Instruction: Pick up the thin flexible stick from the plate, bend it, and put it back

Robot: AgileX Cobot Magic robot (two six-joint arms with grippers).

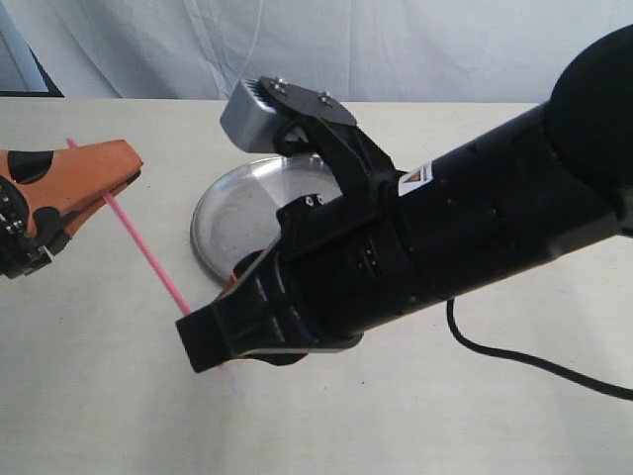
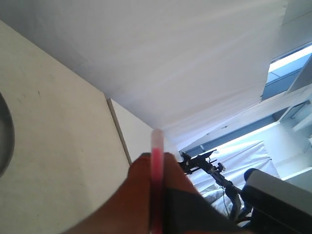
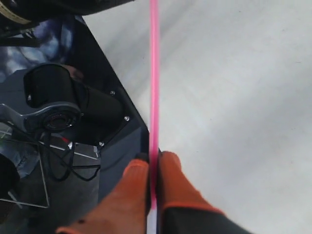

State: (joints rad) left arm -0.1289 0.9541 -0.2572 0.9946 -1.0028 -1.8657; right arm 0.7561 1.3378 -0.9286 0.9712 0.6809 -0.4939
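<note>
The thin flexible stick was held clear of the plate, above the counter and just left of the plate in the exterior view. It ran straight and slanted between the two arms. The left jaws were closed on the stick near one end. Its pale tip projected a short way beyond the orange left fingers. The right jaws were closed on the stick near its other end, with the orange right fingers pressing it from both sides. The right arm reached across the plate and hid part of its rim. The plate lay flat on the counter.
</note>
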